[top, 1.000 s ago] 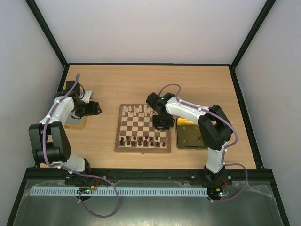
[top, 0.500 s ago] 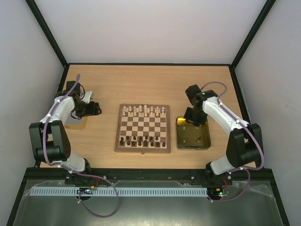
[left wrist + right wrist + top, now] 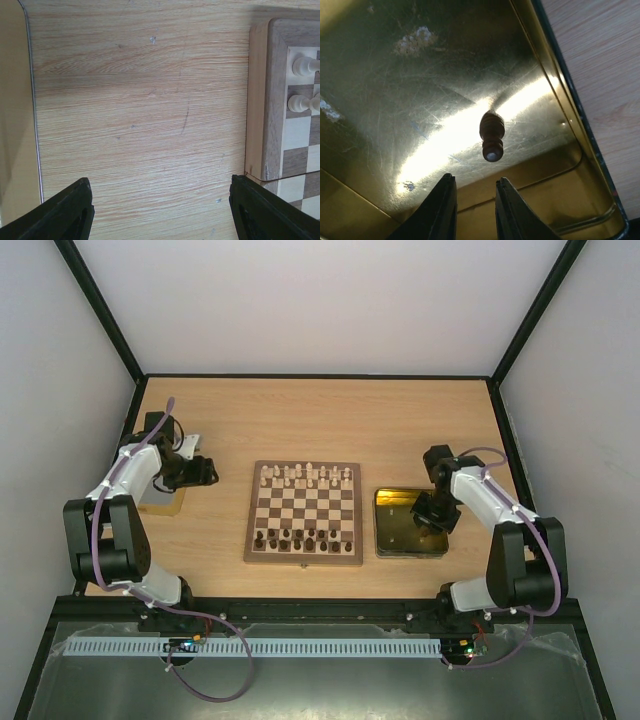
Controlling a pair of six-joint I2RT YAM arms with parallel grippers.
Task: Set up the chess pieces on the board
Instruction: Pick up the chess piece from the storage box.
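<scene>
The board [image 3: 303, 512] lies mid-table, with pale chess pieces [image 3: 305, 476] along its far side and dark ones [image 3: 300, 537] along its near side. My right gripper [image 3: 432, 512] hangs over the gold tray [image 3: 392, 530]. In the right wrist view its fingers [image 3: 475, 177] stand a little open with nothing between them, just short of one dark piece [image 3: 491, 135] standing on the tray floor [image 3: 395, 100]. My left gripper [image 3: 208, 472] is wide open [image 3: 160, 182] over bare table, left of the board's corner [image 3: 272, 100], where two pale pieces [image 3: 300, 103] show.
A second flat tray [image 3: 165, 502] lies under the left arm, and its edge [image 3: 20, 125] shows at the left of the left wrist view. Black frame posts and white walls enclose the table. The gold tray's raised rim [image 3: 570, 115] runs beside the dark piece.
My right arm has swung from over the board's right side out to the gold tray, and now hangs over it. The left arm has barely moved.
</scene>
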